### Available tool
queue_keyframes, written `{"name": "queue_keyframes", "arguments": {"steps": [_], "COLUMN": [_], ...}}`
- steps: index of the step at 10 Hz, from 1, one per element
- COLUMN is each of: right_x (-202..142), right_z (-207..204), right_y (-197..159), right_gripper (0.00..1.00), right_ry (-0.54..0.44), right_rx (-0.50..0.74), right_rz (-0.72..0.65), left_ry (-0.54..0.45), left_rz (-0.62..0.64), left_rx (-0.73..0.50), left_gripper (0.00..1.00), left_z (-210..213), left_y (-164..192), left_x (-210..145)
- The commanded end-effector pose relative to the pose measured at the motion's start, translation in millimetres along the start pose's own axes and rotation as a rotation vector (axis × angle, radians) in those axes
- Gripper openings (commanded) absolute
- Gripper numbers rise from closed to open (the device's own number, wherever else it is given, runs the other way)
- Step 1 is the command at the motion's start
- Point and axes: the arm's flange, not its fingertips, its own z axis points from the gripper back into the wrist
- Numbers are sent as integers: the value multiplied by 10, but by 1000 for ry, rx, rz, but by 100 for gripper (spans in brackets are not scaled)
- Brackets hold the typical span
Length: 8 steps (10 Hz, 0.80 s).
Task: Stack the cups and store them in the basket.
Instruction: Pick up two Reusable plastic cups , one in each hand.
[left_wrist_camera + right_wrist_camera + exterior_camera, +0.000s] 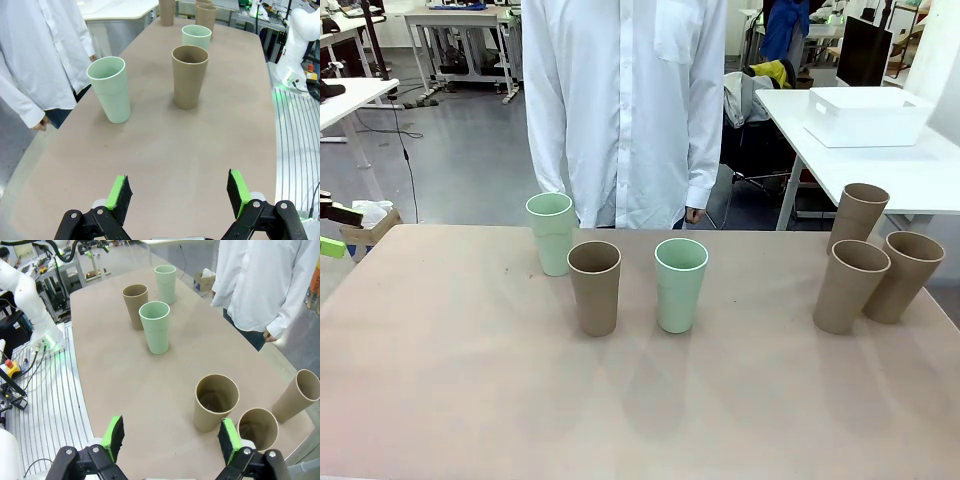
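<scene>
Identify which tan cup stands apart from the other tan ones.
The tan cup between the two mint cups; the other three tan cups cluster at the robot's right.

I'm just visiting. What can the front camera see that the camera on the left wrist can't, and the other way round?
Front camera's extra: the white basket, sitting on a separate white table off to the right of the person.

Left wrist camera's extra: a close look at the left tool, open and empty, plus the right arm standing beside the brown table.

Shared: the two mint cups, the brown cup between them, the person in the white shirt and the brown tabletop.
</scene>
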Motion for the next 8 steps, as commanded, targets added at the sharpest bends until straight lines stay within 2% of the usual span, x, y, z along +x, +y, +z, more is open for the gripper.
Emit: {"name": "queue_keyframes", "arguments": {"steps": [1, 2, 4, 5, 8], "right_x": [64, 185, 112, -32, -652], "right_z": [28, -11, 15, 7, -36], "right_y": [-270, -618, -1169, -1407, -2014], "right_gripper": [100, 100, 100, 100, 100], "right_ry": [-6, -29, -149, -184, -278], "right_rx": [0, 14, 117, 109, 183], "right_rz": [-25, -26, -17, 0, 61], "left_ry": [-19, -63, -112, -120, -234], "left_rz": [12, 23, 5, 0, 21], "left_rx": [-41, -62, -103, -128, -227], "left_gripper": [100, 100, 100, 100, 100], "left_z": [-17, -80, -258, -393, -753], "left_y": [225, 447, 770, 913, 1304], "left_x": [69, 128, 259, 279, 194]}}
